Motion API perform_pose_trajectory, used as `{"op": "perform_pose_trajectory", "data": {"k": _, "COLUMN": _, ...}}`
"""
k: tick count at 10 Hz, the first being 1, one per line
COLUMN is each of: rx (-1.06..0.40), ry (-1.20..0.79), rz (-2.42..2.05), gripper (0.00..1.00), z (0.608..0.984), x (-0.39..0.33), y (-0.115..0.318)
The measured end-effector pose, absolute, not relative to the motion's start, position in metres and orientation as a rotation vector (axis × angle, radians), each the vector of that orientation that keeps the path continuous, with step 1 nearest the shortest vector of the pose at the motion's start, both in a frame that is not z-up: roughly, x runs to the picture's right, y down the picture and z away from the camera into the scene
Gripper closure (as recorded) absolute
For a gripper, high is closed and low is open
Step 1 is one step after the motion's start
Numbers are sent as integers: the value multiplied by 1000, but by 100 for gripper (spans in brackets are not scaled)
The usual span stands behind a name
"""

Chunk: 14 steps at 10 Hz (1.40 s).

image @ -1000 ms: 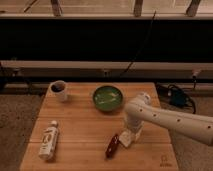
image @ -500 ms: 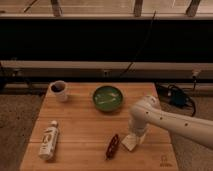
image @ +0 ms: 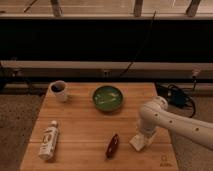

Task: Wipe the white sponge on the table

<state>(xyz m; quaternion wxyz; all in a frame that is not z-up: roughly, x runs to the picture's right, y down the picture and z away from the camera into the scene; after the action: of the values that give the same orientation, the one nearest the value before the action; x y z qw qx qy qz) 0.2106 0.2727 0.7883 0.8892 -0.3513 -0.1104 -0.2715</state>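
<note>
The white sponge (image: 137, 144) lies on the light-brown wooden table (image: 80, 125) near its front right part. My gripper (image: 142, 138) comes in from the right on a white arm, points straight down and is shut on the sponge, pressing it on the tabletop. The gripper hides the sponge's top.
A dark red-brown oblong object (image: 112, 145) lies just left of the sponge. A green bowl (image: 108, 98) stands at the back middle, a white cup (image: 59, 90) at the back left and a white labelled bottle (image: 48, 141) lies at the front left. Cables (image: 175, 95) lie on the floor to the right.
My gripper and the sponge have slid together to the right across the table, away from the dark oblong object. The other things have not moved.
</note>
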Motion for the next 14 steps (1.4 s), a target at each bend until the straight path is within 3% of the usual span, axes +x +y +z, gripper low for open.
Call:
{"op": "perform_pose_trajectory", "data": {"k": 5, "rx": -729, "ry": -207, "rz": -541, "gripper": 100, "z": 816, "x": 216, "y": 261}}
{"op": "perform_pose_trajectory", "data": {"k": 14, "rx": -707, "ry": -233, "rz": -565, "gripper": 100, "z": 825, "x": 204, "y": 250}}
